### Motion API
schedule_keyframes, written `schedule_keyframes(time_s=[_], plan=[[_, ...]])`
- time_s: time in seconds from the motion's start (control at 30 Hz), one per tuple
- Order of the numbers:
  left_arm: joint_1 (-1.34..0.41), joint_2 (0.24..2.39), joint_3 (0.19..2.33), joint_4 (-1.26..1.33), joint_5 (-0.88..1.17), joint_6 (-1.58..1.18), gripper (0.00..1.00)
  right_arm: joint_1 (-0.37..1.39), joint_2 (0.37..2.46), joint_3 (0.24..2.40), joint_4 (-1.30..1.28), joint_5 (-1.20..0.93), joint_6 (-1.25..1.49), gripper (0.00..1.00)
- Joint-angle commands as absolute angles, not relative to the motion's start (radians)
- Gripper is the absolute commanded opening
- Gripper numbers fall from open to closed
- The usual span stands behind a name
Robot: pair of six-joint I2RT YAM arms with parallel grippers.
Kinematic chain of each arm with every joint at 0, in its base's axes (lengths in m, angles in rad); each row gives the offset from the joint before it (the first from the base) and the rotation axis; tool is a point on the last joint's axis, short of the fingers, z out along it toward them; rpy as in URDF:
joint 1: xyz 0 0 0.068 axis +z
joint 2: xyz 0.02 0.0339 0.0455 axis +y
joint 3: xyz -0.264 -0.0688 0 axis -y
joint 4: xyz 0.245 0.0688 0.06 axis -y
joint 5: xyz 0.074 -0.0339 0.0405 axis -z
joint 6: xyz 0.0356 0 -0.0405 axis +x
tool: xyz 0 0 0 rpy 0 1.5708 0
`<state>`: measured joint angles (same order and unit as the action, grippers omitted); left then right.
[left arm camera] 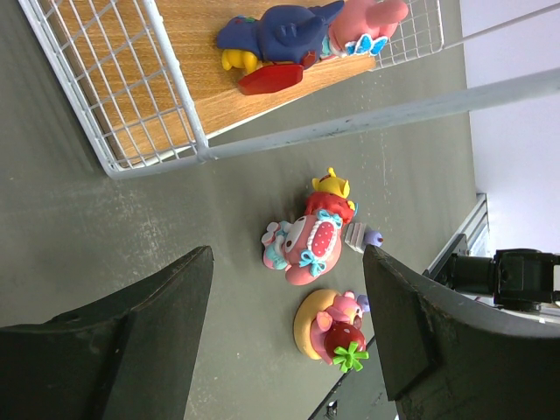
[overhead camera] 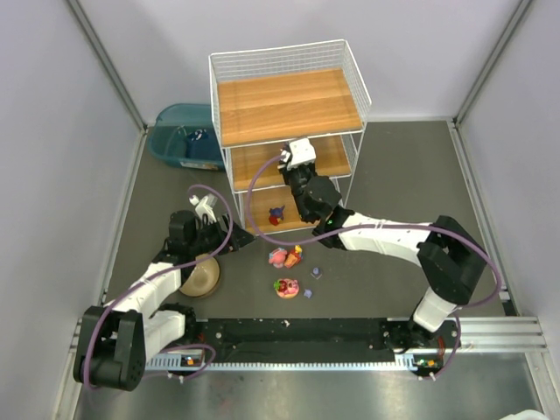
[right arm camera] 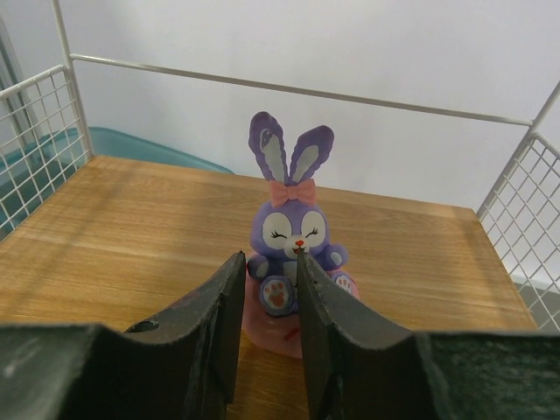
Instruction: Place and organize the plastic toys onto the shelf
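2 right fingers (right arm camera: pixel 219 324) stand nearly together at the feet of the purple bunny (right arm camera: pixel 293 236) on the middle board of the shelf (overhead camera: pixel 289 105), whether pinching I cannot tell, so any move should be slow to keep it upright, while the left fingers (left arm camera: pixel 157 324) hang spread above toys (left arm camera: pixel 306 249) before the shelf.

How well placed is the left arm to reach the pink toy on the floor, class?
Probably yes: the left arm's open jaws frame the pink toy, though with a donut-shaped toy between.

A robot test cell. Plain white partition panels (overhead camera: pixel 52 131) enclose the dark grey table (overhead camera: pixel 402 175); a slotted aluminium rail (overhead camera: pixel 494 335) lines its near edge.
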<state>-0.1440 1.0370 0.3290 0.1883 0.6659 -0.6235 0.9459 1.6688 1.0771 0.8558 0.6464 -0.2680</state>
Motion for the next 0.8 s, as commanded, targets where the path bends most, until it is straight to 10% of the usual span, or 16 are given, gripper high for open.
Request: schedule_keyframes(time_s=[0.0, 0.77], plan=[[-0.143, 1.034, 0.351, 0.242, 0.687, -0.615, 0.75, 0.968, 1.628, 1.055, 0.793, 0.681, -0.252, 0.30], [-0.144, 1.023, 0.339, 0.244, 0.686, -0.617, 0.75, 1.034, 1.574, 1.020, 0.683, 0.672, -0.158, 0.30]])
